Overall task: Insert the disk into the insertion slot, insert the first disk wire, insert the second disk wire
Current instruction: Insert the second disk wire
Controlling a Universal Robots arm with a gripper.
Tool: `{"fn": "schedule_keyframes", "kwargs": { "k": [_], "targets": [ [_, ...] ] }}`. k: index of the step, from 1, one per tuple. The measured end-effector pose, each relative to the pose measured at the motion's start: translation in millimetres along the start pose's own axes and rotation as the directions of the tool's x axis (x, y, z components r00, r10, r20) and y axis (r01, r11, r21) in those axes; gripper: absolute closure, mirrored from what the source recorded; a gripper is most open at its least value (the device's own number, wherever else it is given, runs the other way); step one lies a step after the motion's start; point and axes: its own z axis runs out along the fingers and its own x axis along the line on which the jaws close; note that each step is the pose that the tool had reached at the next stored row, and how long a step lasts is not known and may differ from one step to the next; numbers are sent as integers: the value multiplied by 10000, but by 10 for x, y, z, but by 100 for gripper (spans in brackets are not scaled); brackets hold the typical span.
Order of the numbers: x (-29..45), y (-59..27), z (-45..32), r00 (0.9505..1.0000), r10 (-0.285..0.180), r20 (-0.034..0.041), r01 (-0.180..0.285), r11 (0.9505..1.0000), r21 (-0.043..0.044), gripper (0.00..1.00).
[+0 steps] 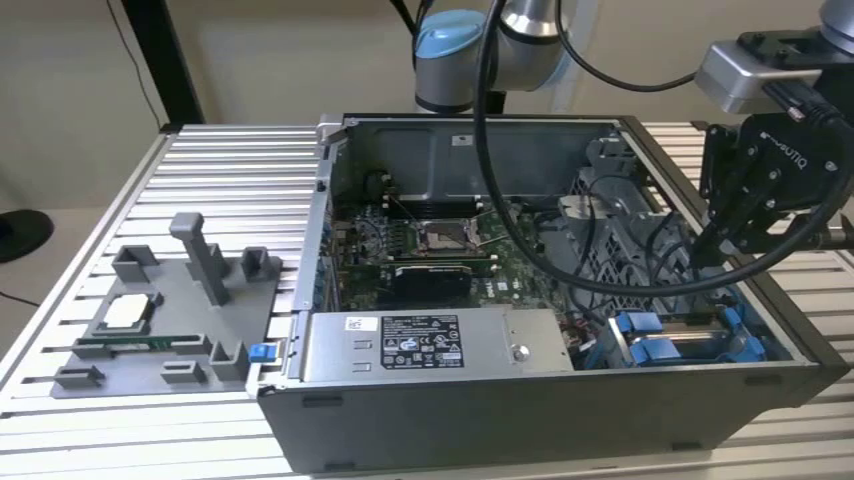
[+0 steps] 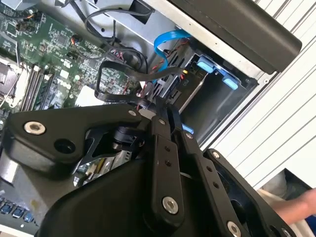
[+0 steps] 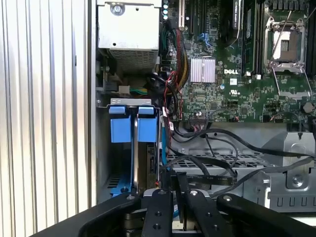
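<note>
1. Locate disk (image 1: 667,350) seated in insertion slot (image 3: 101,163), at 4 o'clock of case (image 1: 534,420) in exterior view, blue tabs up for clip retention.
2. Note gripper (image 2: 157,106) directly above, clenched on black disk wire (image 2: 118,98), seemingly pinched near connector for alignment.

Colours: mostly grey and black, blue accents in the drive corner.

Computer case (image 1: 534,420) dark grey outside, lighter grey inside; motherboard (image 3: 237,74) green with a silver finned heatsink (image 3: 202,70). Silver box (image 1: 427,345) at the case's front edge has a white and black sticker. Insertion slot (image 1: 681,340) grey with bright blue clip tabs (image 3: 132,129); thin blue cable (image 2: 170,42) and black cables (image 1: 534,250) beside it. Gripper (image 2: 170,123) matte black. Arm joint cap (image 1: 447,35) light blue on silver. Tabletop (image 1: 227,170) ribbed silver-white slats; grey plastic fixture (image 1: 174,320) near its corner, small blue piece (image 1: 262,352) at the fixture's edge.
</note>
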Motion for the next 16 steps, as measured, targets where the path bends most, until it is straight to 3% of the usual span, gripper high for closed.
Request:
{"fn": "schedule_keyframes", "kwargs": {
  "k": [3,8,16],
  "targets": [
    [1,14,1,10000,2,1,-2,10000,18,100],
    [4,113,4,10000,-15,3,15,9998,215,100],
    [7,134,37,10000,46,-5,-46,9992,403,100]
  ]
}}
